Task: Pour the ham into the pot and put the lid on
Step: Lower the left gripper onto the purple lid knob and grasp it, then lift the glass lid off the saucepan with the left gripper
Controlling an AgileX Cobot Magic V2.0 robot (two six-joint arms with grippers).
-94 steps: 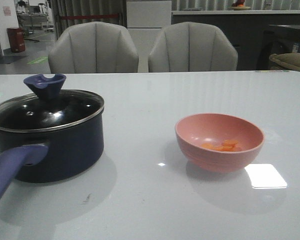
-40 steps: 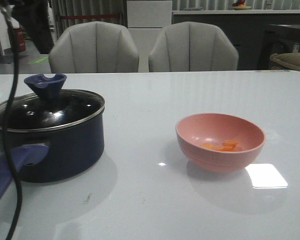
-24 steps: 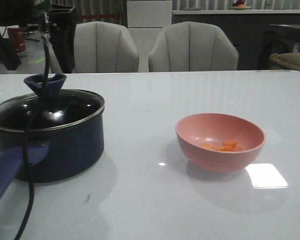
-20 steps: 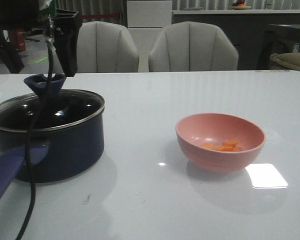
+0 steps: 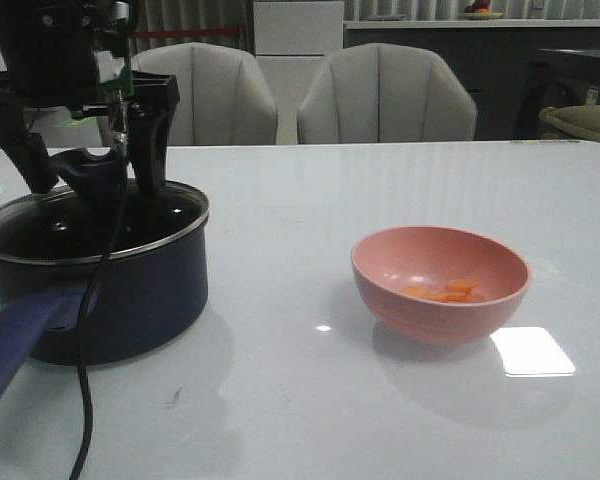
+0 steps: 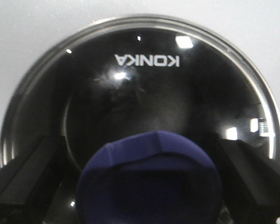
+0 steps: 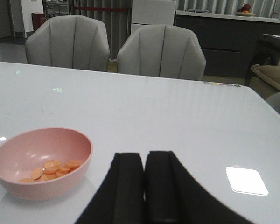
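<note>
On the table, the lid point(image 5: 90, 215) sits on the pot point(image 5: 110, 290) with the left gripper point(image 5: 90, 170) wide apart around its knob, the right gripper point(image 7: 144, 186) is pressed together, and the ham point(image 5: 445, 292) waits unpoured in the pink bowl point(image 5: 380, 290).

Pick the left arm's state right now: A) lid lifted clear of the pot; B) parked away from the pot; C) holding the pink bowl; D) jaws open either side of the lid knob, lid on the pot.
D: the left gripper has its jaws spread on both sides of the knob, and the lid sits on the pot.
</note>
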